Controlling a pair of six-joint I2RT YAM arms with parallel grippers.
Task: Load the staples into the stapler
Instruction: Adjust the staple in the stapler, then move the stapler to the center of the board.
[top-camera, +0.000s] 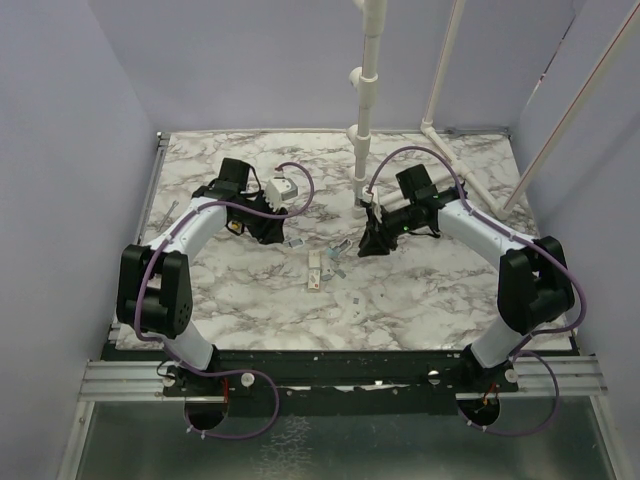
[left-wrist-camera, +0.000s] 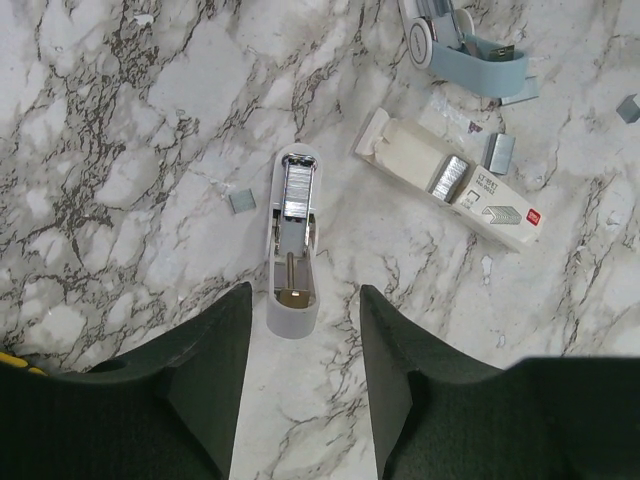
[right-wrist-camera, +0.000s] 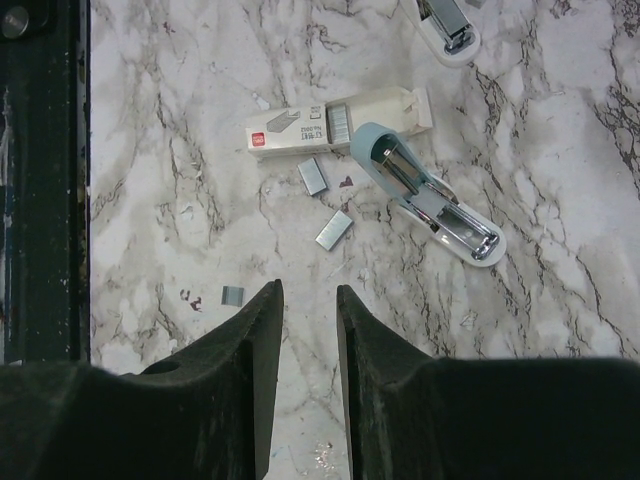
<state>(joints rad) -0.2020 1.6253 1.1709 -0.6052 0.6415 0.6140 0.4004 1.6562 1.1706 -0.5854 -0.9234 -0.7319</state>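
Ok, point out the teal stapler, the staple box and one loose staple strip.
teal stapler (right-wrist-camera: 428, 197): right wrist view, open metal channel.
staple box (right-wrist-camera: 298, 125): right wrist view, printed top face.
loose staple strip (right-wrist-camera: 334, 228): right wrist view, strip's middle.

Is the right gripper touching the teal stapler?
Apart. Right wrist view: bare table separates the right gripper from the stapler lying ahead.

staple box (left-wrist-camera: 497, 207) print, red logo, unreadable

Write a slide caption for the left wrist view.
Open left claw frames an opened white mini stapler, silvery staples in its channel.
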